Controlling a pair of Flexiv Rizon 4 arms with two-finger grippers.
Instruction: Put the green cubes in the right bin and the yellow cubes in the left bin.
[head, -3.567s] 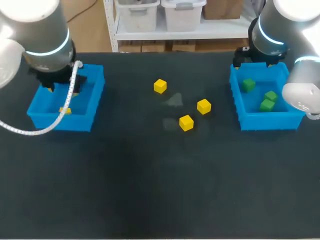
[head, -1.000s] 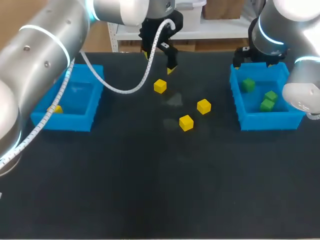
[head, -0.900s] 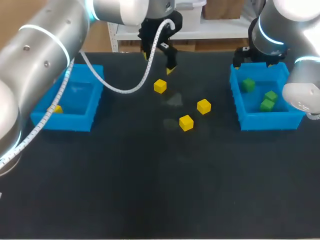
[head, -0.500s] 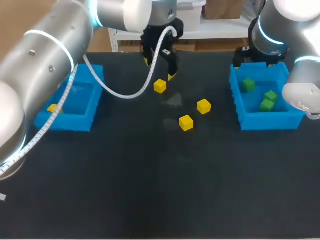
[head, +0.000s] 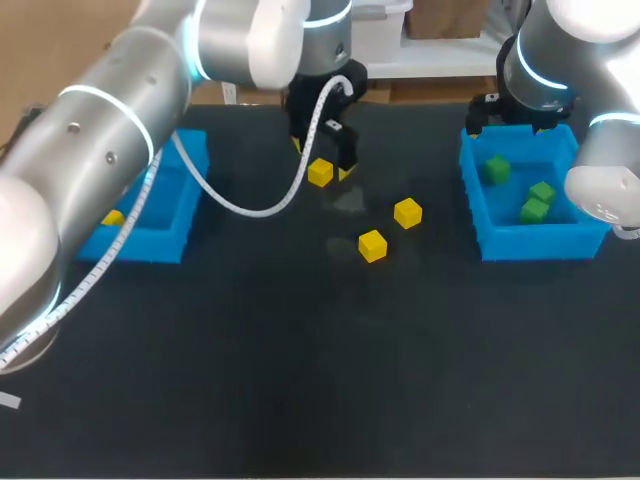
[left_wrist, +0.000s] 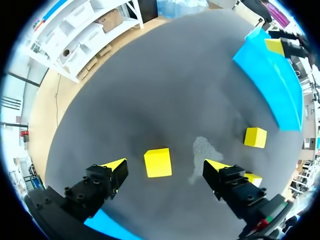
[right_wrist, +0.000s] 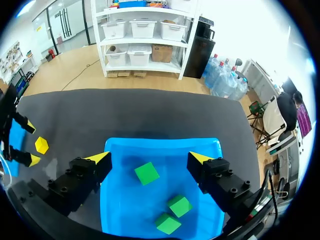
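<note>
**Left arm.** My left gripper (left_wrist: 166, 166) stands low over the table (head: 300, 380) with its jaws spread, straddling one yellow cube (left_wrist: 158, 162). The cube lies flat on the mat between the fingers (left_wrist: 114, 169) and touches neither. Dark mat shows on both sides of it, and the gap is wider on the side toward the other loose cubes. In the head view this cube sits toward the table's far edge, between the two bins and well apart from each.

**Loose cubes.** A second cube (head: 407, 212) and a third cube (head: 372, 245) lie near each other without touching. They are closer to me than the straddled one and lie on the right bin's side of it. A strip of mat separates the second cube from the right bin (head: 475, 205).

**Left bin.** My left arm crosses above the left bin (head: 160, 245). A fourth cube (head: 112, 217), also yellow, lies inside, near its outer wall.

**Right arm.** My right gripper (right_wrist: 149, 159) hangs above the right bin, jaws spread, with both tips inside the line of the bin's side walls. Three green cubes (right_wrist: 147, 173) lie on the bin floor. One is under the gap between the tips. The other two are just beside each other, closer to me and toward the bin's outer wall.
</note>
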